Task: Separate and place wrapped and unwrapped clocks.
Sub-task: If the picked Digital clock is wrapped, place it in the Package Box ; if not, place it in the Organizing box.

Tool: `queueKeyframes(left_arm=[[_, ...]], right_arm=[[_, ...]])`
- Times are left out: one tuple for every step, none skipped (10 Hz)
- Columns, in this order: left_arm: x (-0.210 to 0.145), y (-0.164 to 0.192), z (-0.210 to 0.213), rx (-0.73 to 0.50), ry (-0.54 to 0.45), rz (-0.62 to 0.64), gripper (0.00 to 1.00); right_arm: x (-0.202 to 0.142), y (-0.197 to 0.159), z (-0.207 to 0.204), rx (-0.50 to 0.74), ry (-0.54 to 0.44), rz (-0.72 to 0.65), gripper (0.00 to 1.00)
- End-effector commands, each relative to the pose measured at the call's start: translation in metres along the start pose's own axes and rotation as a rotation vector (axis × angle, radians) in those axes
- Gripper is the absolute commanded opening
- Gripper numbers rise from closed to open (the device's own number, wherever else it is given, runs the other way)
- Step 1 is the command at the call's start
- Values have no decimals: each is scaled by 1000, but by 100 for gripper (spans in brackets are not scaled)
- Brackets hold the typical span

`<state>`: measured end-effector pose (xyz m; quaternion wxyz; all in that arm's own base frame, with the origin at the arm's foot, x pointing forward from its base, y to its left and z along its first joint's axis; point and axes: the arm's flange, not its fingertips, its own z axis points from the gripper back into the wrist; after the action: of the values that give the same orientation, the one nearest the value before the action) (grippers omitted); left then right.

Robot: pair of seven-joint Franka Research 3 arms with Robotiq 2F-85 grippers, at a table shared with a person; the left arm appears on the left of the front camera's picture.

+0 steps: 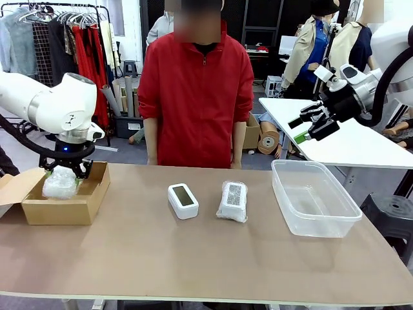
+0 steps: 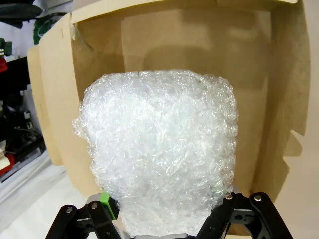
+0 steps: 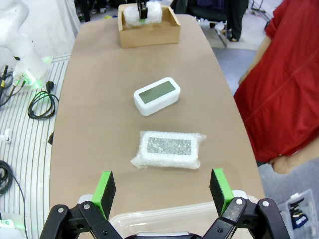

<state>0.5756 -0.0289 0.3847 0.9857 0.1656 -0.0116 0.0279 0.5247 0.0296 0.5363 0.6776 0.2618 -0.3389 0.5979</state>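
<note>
My left gripper [image 1: 63, 172] is shut on a wrapped clock [image 1: 60, 183], a bundle of crinkly bubble wrap, and holds it over the open cardboard box [image 1: 84, 206] at the table's left end. In the left wrist view the wrapped clock [image 2: 159, 149] hangs between my fingers above the box's inside [image 2: 259, 99]. A bare white clock [image 1: 183, 200] with a grey screen lies mid-table, and a second wrapped clock [image 1: 233, 201] lies just to its right. My right gripper [image 1: 316, 121] hovers open, high above the table's right end. Ahead of it lie the bare clock [image 3: 156, 95] and the wrapped clock [image 3: 168, 149].
A clear plastic tub [image 1: 314, 197] stands at the table's right end, its rim [image 3: 164, 219] just under my right gripper. A person in a red jacket [image 1: 197, 97] stands at the far edge, hands down. A white table [image 1: 348, 139] stands behind at the right.
</note>
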Motion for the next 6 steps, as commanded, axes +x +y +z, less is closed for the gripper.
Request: queueKeyframes(left_arm=[[0, 7, -8, 14, -18, 33, 11], [3, 7, -14, 22, -14, 31, 11], [6, 6, -19, 21, -7, 31, 11], [9, 7, -23, 29, -4, 23, 11], [10, 6, -27, 33, -1, 21, 11], [12, 5, -30, 42, -3, 18, 11]], right_arm=[[2, 1, 2, 5, -6, 3, 100], [2, 1, 2, 5, -6, 3, 100], [2, 1, 2, 5, -6, 3, 100], [2, 1, 2, 5, -6, 3, 100], [2, 1, 2, 5, -6, 3, 100], [2, 1, 2, 5, -6, 3, 100]])
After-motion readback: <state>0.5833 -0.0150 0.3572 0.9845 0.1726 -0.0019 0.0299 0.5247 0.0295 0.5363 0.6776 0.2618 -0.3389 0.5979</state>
